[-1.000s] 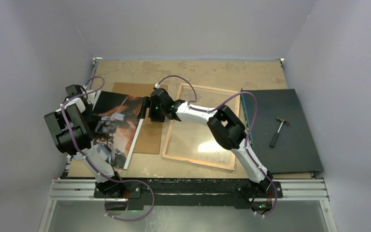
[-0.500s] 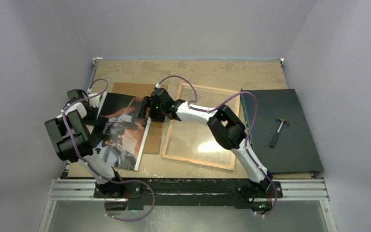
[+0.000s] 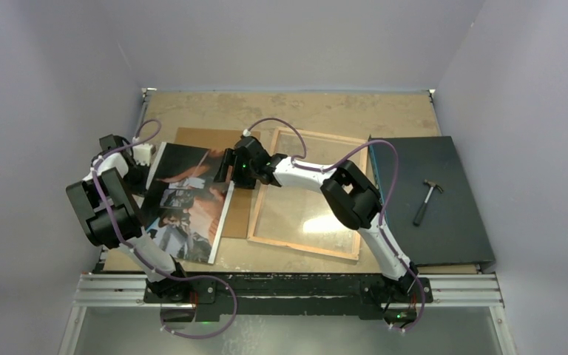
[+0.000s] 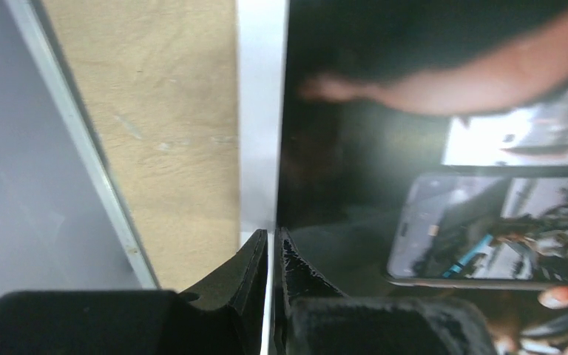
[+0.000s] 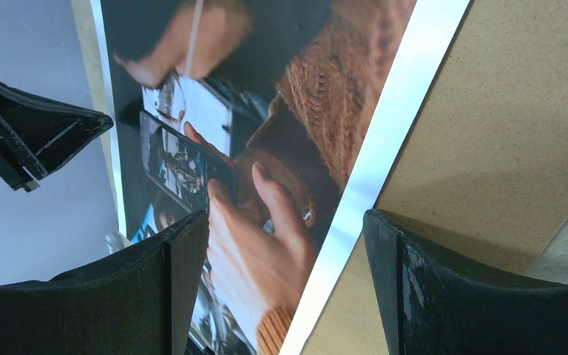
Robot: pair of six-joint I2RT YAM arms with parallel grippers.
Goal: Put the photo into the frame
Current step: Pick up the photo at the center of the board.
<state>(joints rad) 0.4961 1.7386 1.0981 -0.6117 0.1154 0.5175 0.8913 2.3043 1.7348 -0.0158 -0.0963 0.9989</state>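
**Photo under shut left claw, not in the frame yet**

The photo (image 3: 188,200) sits left of the frame (image 3: 303,247), picture side up, not inside it. It is a dark print with a white border, showing an orange-brown sweater, a hand and a phone. Its long side runs roughly along the frame's left rail, a bit skewed. It covers most of a brown board (image 3: 238,214) that lies just beside that rail. One strip of board shows between photo and frame, another past the photo's far end.

The left claw (image 4: 274,248) is on the photo edge farthest from the frame. Its fingers are pressed together on the white border with the paper flat beneath them. It is shut over the photo, with no grip to be seen.

The right claw (image 5: 285,229) reaches in from the frame side, its arm crossing the frame's far-left corner, and hangs over the photo edge nearest the frame. Its fingers are wide apart: one finger (image 5: 185,251) over the print, the other over the board, the white border running between them. It grips nothing. Cannot tell whether the fingertips touch paper or board.

The frame lies flat on the table (image 3: 288,107), wood side up, with thin rails. Just beside the frame's right rail is a dark mat (image 3: 451,229) with a hammer (image 3: 427,200) on it, well apart from the photo.
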